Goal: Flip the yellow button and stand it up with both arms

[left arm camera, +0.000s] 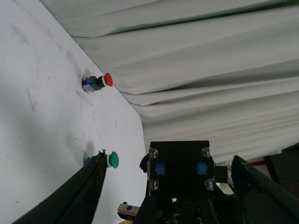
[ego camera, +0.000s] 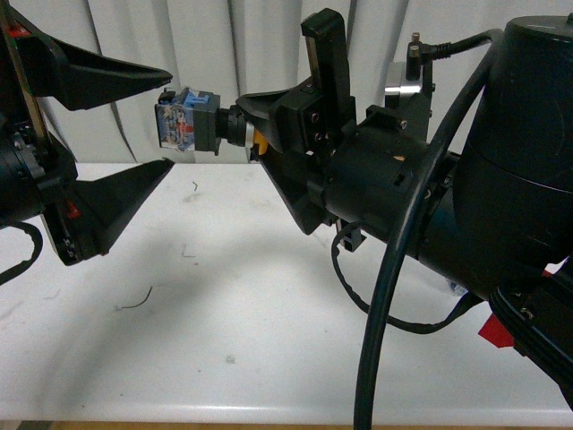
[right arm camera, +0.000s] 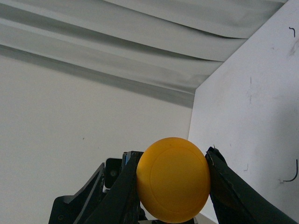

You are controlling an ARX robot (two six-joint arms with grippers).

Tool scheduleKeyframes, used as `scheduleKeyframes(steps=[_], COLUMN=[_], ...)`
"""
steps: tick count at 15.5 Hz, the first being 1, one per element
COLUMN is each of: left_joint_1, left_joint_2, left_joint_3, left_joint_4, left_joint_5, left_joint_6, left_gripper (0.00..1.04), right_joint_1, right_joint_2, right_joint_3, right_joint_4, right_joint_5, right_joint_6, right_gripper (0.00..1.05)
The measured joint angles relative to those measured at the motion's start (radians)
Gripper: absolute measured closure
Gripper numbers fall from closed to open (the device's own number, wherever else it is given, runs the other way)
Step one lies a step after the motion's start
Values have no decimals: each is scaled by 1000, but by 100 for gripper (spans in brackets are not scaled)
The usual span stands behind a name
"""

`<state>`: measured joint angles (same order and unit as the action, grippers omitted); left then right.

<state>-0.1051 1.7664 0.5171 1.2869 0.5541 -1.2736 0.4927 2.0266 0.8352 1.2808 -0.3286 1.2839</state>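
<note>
— So how far along is it?
— About halfway, I'd judge. The yellow button is off the table and hangs in the air on its side, cap to the right and blue-grey base to the left. The right claw is closed on the cap. In its wrist view the fingers press the orange dome from both sides.
— And the left claw?
— Spread wide, holding nothing. Its two tips sit just above and below the end of the base, near it but apparently not touching.
— What remains?
— The right one has to set the button upright on the table and let go. None of that is done.
— Anything in the way?
— Not much. A red button and a green button lie toward the right side of the table, well apart from the handover. Below it only thin dark scraps lie on the table. The right arm's cable loops low at the near side.
</note>
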Motion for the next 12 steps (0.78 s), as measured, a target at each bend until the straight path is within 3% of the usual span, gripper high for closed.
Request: scheduleKeyframes(steps=[5,9,12], left_joint_1=[11,69,126], left_joint_2=[-8,-95,-304], left_joint_3=[-6,-47,-136], left_joint_4=[-1,-2,-3], left_joint_5=[2,24,34], left_joint_6=[2,27,185], left_gripper=[5,7,7], right_joint_1=[-10,-23,-36], right_joint_2=[-1,-8,-19], right_joint_3=[2,6,15], right_joint_4=[0,1,0], right_joint_5=[0,-1,-1], right_joint_6=[0,2,3], right_gripper=[68,68,68])
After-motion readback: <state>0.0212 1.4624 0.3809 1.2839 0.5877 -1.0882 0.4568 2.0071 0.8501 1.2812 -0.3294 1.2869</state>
